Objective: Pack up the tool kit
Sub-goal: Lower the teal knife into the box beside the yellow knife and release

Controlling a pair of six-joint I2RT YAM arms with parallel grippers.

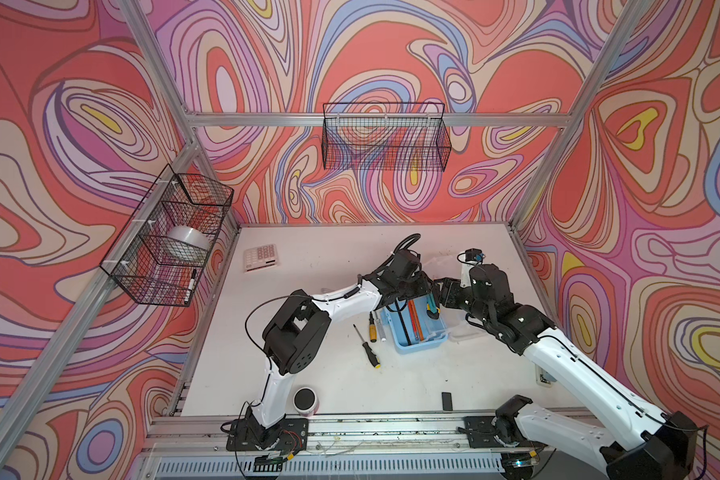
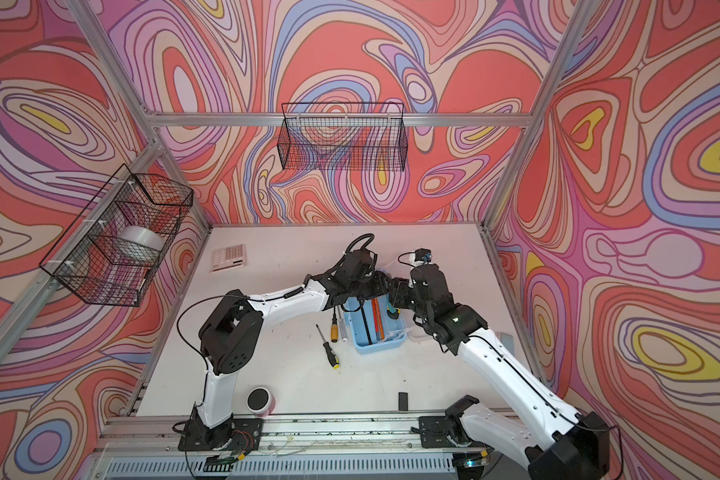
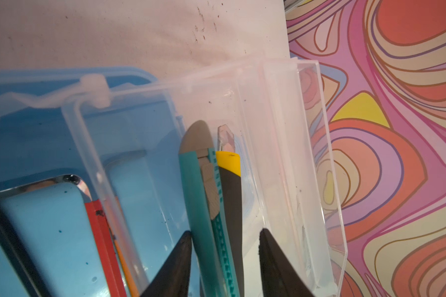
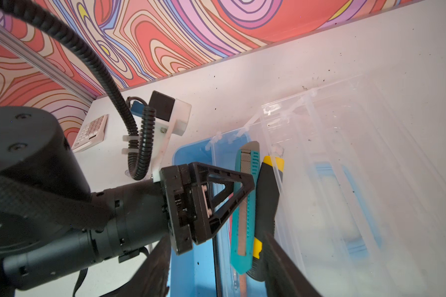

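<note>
Left fingers: spread astride teal knife and yellow-black knife, gripping neither
Right fingers: spread, empty
Case: on bench, lid open, knives inside
Remaining: screwdrivers beside case, lid

You have nothing legible to read in these views. The calculator keys carry marks, but they are too small and blurred in every view for you to make out. The teal knife and the yellow-black knife, seen close from the wrists, show no lettering you could read.
</note>
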